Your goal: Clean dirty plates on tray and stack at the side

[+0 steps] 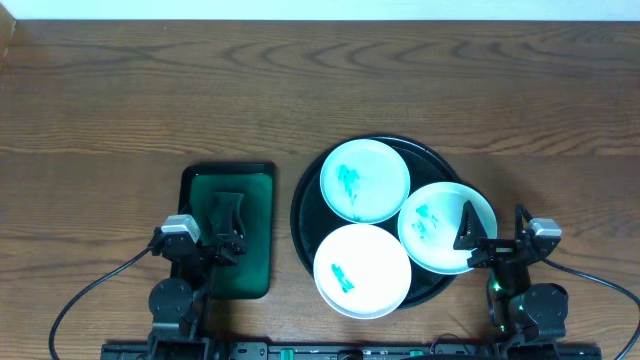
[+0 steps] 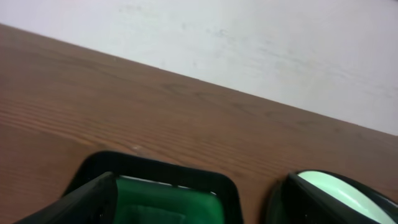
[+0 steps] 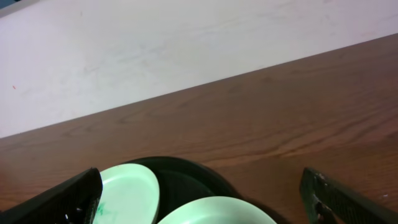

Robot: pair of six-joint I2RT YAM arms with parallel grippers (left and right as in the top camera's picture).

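Note:
The round black tray (image 1: 304, 215) sits right of centre and holds three pale plates. The far plate (image 1: 364, 180) and the right plate (image 1: 430, 225) carry teal smears; the near plate (image 1: 362, 270) has a small smear and overhangs the tray's front rim. My right gripper (image 1: 472, 238) is open and empty, hovering over the right plate's outer edge. In the right wrist view the open jaws (image 3: 200, 186) frame the tray (image 3: 186, 177), the far plate (image 3: 127, 186) and the right plate (image 3: 217, 213). My left gripper (image 1: 222, 248) is open over the green tray.
A rectangular dark-green tray (image 1: 255, 190) lies left of the round tray, with a dark green pad (image 1: 226, 208) inside. The left wrist view shows its rim (image 2: 161, 171) between the open jaws (image 2: 196, 199), and a plate's edge (image 2: 339, 186) at right. Bare wooden table spreads beyond.

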